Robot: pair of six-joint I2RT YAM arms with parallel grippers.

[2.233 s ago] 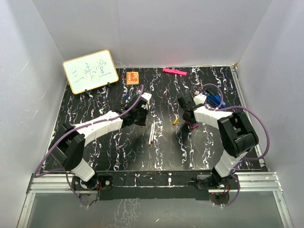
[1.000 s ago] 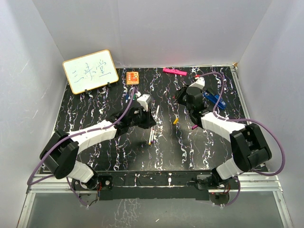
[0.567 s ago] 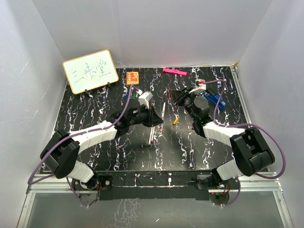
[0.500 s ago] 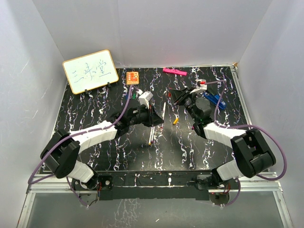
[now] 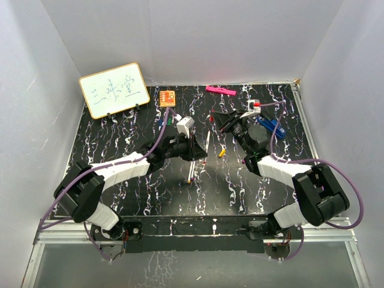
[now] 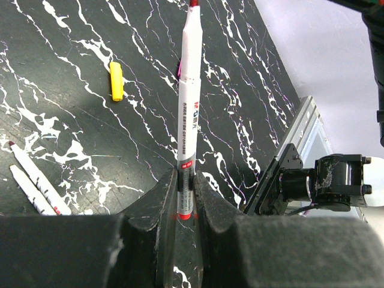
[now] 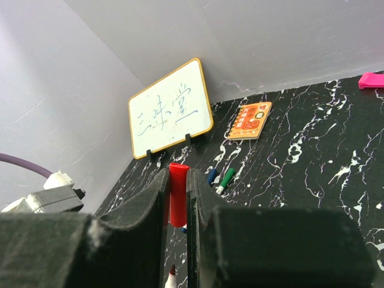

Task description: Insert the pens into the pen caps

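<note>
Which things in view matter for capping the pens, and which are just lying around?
For the job: held pen, red cap, two loose pens, yellow cap, green cap, blue cap.
Lying about: whiteboard, orange card, pink bar, blue clip.

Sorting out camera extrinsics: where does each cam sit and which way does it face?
Top external: high behind the bases, looking down on the table; left arm and right arm show whole.
Left wrist: on the left arm, looking along the left end effector, shut on a pen, over the table to a yellow cap.
Right wrist: on the right arm, looking past the right end effector, shut on a red cap, to the whiteboard.
Shared: top and right wrist show the whiteboard; top and left wrist, the held pen.
</note>
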